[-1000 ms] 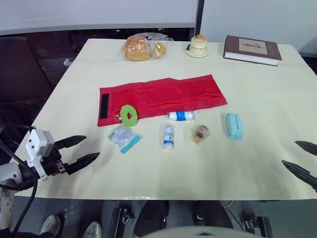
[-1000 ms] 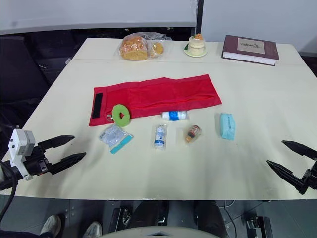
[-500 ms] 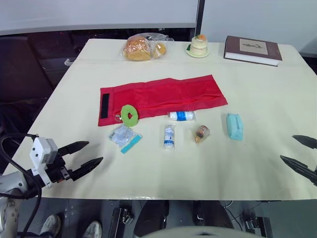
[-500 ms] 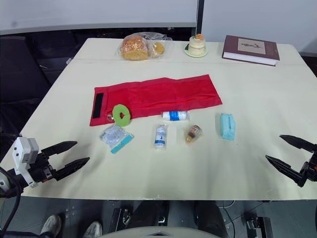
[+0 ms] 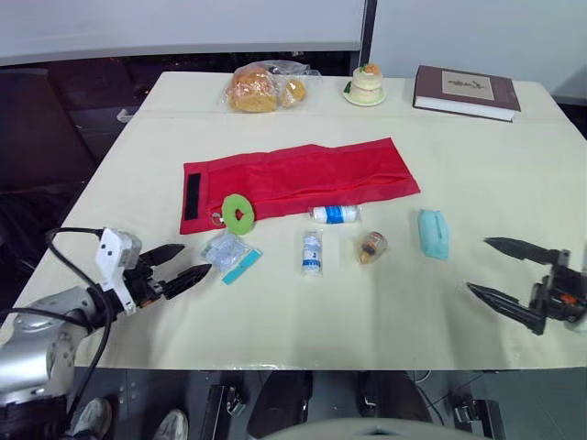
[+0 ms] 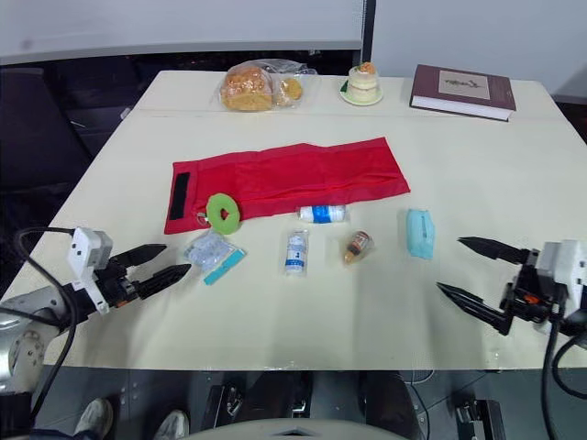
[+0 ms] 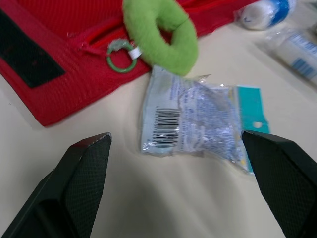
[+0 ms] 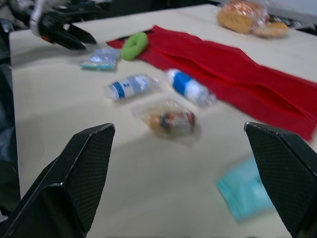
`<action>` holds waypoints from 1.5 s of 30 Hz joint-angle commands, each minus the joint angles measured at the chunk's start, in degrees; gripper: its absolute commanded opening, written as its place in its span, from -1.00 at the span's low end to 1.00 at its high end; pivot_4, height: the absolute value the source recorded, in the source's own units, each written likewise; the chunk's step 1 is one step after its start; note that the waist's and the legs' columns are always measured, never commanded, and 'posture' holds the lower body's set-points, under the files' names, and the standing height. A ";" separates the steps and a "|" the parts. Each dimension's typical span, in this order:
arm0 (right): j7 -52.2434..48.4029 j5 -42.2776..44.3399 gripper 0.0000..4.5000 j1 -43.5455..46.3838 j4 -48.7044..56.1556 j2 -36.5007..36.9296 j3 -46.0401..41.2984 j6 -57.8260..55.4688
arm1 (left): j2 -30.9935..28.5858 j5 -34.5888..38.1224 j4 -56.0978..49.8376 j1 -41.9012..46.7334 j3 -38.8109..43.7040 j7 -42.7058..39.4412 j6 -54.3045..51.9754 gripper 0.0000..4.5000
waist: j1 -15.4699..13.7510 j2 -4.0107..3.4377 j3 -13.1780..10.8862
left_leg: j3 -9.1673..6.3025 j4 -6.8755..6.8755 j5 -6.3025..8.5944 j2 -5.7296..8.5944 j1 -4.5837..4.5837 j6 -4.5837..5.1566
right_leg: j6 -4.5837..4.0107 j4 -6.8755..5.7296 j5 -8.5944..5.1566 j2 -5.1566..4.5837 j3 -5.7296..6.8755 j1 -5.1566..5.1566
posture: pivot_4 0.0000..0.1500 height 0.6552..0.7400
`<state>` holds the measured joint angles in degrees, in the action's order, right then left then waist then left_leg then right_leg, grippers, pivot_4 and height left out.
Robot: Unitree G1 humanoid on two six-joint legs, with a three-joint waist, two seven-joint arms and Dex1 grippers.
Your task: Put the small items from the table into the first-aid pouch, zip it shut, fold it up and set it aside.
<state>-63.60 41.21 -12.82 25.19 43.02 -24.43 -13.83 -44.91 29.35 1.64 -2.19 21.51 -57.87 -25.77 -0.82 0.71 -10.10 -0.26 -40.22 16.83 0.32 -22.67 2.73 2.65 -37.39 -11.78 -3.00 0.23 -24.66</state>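
The red first-aid pouch lies flat and unfolded on the table, with a green ring at its zipper pull. In front of it sit a clear packet with a teal strip, a blue-and-white roll, a small white packet, a wrapped brown item and a teal pack. My left gripper is open just left of the clear packet, not touching it. My right gripper is open, right of the teal pack and nearer the front edge.
A bag of bread, a small cake on a plate and a dark red book stand along the far edge. The table's front edge runs close below both grippers.
Both grippers have moved inward over the table: the left one to the right toward the clear packet, the right one to the left toward the teal pack. Both stay open.
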 commanded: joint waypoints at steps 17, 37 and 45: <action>3.27 2.94 1.00 7.30 8.23 0.09 6.28 -3.36 | -2.46 4.04 3.58 6.47 -5.94 -7.34 -11.20 -0.06 | -0.01 -0.17 0.12 | -0.06 0.00 0.00 0.06 0.00 0.00 | 0.00 -0.01 0.00 -0.14 0.03 0.01 | 1.00 0.74; 25.46 14.67 1.00 22.39 11.74 -4.00 17.48 -25.57 | -2.51 21.01 -19.49 11.38 -4.92 -4.74 -23.81 -0.98 | -0.05 -0.13 0.09 | -0.20 0.00 -0.02 0.04 -0.09 -0.04 | -0.19 -0.01 -0.09 -0.21 -0.09 -0.02 | 1.00 0.74; 33.07 28.31 1.00 38.75 4.35 -2.25 23.63 -46.48 | -2.69 18.01 -16.16 26.06 -15.67 -11.27 -21.77 -0.98 | 0.31 -0.08 0.03 | -0.11 -0.01 -0.04 0.13 -0.11 -0.04 | -0.04 -0.01 0.01 0.05 0.06 -0.05 | 1.00 0.74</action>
<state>-32.66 65.70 24.16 29.76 41.08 -0.66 -57.06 -47.16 47.49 -14.37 22.65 6.44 -67.27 -48.99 -0.51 0.62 -10.07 -0.36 -40.23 16.79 0.46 -22.82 2.70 2.61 -37.39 -11.77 -2.92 0.29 -24.74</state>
